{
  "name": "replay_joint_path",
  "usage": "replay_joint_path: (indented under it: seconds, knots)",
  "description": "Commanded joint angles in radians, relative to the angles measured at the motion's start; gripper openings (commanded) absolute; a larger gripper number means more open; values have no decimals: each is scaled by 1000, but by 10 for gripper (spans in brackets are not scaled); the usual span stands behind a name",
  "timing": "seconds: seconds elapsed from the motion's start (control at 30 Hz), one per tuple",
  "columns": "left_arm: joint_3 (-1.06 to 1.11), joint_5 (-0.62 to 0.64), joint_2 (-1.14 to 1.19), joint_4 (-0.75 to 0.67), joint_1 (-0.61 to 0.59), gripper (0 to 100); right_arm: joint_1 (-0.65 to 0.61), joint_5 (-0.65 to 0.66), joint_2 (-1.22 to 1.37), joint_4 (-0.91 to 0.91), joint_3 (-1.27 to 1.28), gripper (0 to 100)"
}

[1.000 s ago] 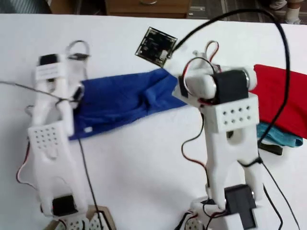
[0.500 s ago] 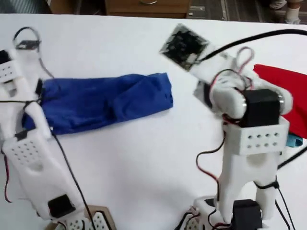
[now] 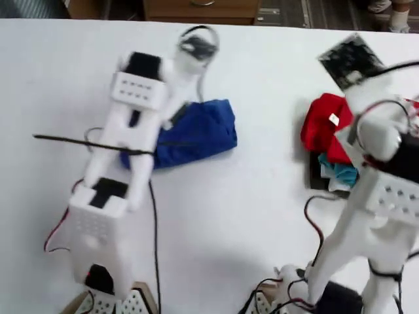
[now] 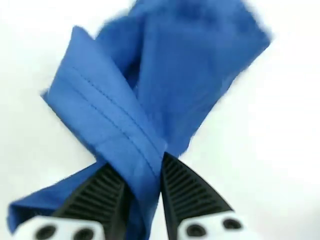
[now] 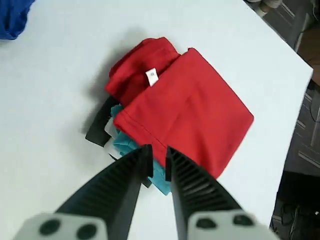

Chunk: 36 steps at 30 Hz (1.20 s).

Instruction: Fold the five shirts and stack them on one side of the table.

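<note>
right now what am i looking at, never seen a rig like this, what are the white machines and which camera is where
These are two white robot arms on a white table, there to fold shirts. The wide picture comes from a fixed camera looking down. Each close-up comes from a camera on one arm's wrist, so the black ribbed prongs are that arm's own hand. The left hand is pinched shut on a fold of the blue shirt. The right hand is closed on nothing, above a stack: a red shirt on top, a teal shirt and a black garment beneath.
</note>
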Motion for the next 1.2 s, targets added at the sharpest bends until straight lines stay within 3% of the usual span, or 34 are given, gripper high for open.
replay_joint_path:
  seconds: [0.0, 0.3, 0.7, 1.07, 1.17]
  knots:
    - [-116, 5, 43, -35, 74, 21, 58, 8, -108, -2, 49, 57]
    - [-305, 5, 358, -81, 167, 21, 79, 9, -332, -4, 298, 58]
    - [-699, 3, 591, -86, 173, 21, 77, 9, -489, -5, 448, 59]
    - [-714, 3, 703, -97, 170, 24, 77, 9, -496, -5, 448, 59]
    - [-716, 3, 687, -84, 164, 78, 77, 9, -496, -5, 448, 59]
